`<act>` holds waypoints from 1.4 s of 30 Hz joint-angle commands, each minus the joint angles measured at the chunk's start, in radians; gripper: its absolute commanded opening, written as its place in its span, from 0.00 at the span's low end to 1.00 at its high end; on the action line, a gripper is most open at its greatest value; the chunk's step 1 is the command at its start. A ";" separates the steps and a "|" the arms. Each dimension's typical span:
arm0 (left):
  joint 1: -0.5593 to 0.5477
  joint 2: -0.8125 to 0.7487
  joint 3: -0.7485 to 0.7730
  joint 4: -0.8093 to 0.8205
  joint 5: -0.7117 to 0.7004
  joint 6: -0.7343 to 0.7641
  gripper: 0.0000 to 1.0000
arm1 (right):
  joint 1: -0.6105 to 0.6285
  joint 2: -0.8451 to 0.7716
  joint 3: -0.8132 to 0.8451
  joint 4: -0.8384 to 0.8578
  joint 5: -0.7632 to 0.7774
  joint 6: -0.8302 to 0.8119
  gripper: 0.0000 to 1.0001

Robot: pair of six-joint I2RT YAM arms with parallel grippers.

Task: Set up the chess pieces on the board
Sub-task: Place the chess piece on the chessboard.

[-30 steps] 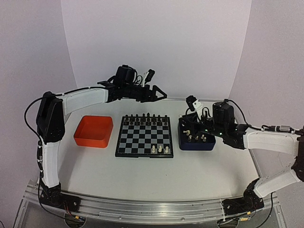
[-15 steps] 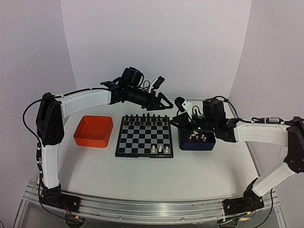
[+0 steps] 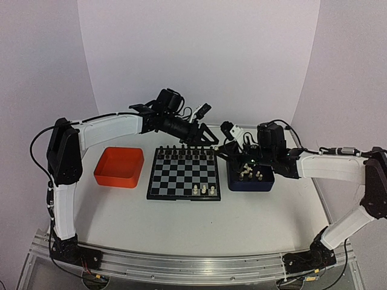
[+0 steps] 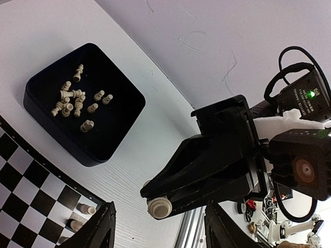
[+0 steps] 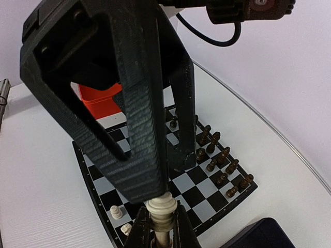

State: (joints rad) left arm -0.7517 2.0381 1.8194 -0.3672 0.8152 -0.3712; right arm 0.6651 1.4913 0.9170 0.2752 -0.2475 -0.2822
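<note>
My right gripper (image 5: 161, 230) is shut on a cream-white chess piece (image 5: 163, 205) and holds it in the air between the board (image 3: 181, 179) and the dark blue tray (image 3: 234, 179). My left gripper (image 3: 210, 138) stands open around that piece (image 4: 159, 207), one finger (image 5: 139, 113) on each side of the piece's head. Three cream pieces (image 3: 204, 190) stand on the board's near row. Several more lie in the blue tray (image 4: 119, 132).
Black chessmen (image 3: 184, 148) line the board's far rows. An orange tray (image 3: 120, 166) sits left of the board. Both arms meet above the board's far right corner, close to the back wall.
The right gripper has moved the cream piece slightly to the left. The left gripper has swung right and down to it, its jaws narrowing.
</note>
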 commanded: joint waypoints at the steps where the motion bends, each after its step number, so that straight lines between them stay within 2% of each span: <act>1: -0.018 0.033 0.057 -0.004 0.038 0.004 0.55 | -0.002 0.010 0.050 0.020 -0.027 -0.009 0.00; 6: -0.025 0.057 0.083 -0.022 0.047 0.007 0.40 | -0.002 0.008 0.049 0.021 -0.026 -0.009 0.00; 12: -0.030 0.063 0.095 -0.025 0.048 0.004 0.07 | -0.002 0.008 0.047 0.022 -0.021 -0.018 0.00; 14: -0.031 0.061 0.094 -0.027 0.054 0.005 0.00 | -0.001 0.009 0.048 0.022 -0.009 -0.020 0.00; 18: -0.032 0.050 0.088 -0.036 0.015 0.008 0.00 | -0.002 0.013 0.052 0.022 -0.001 -0.017 0.01; 20: -0.031 0.047 0.098 -0.065 -0.042 0.020 0.00 | -0.002 0.013 0.051 0.021 -0.005 -0.008 0.19; 21: -0.031 0.044 0.103 -0.081 -0.073 0.026 0.00 | -0.001 0.010 0.047 0.021 -0.009 -0.002 0.34; 25: -0.031 0.011 0.106 -0.167 -0.310 0.056 0.00 | -0.002 -0.005 0.013 0.020 -0.001 0.015 0.77; 26: -0.030 -0.002 0.092 -0.186 -0.377 0.058 0.00 | -0.002 -0.009 0.001 0.018 0.008 0.023 0.81; 30: -0.030 -0.074 0.031 -0.258 -0.540 0.063 0.00 | -0.002 -0.032 -0.043 0.011 0.104 0.064 0.85; 37: -0.032 -0.167 -0.075 -0.411 -0.656 0.076 0.00 | -0.004 -0.066 -0.065 0.009 0.533 0.138 0.88; 42: -0.079 -0.193 -0.135 -0.444 -0.790 0.075 0.00 | -0.004 -0.069 -0.062 0.009 0.681 0.166 0.89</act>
State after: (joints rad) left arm -0.7885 1.8995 1.7252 -0.7472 0.1776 -0.3113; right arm 0.6619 1.4575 0.8505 0.2643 0.2185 -0.1656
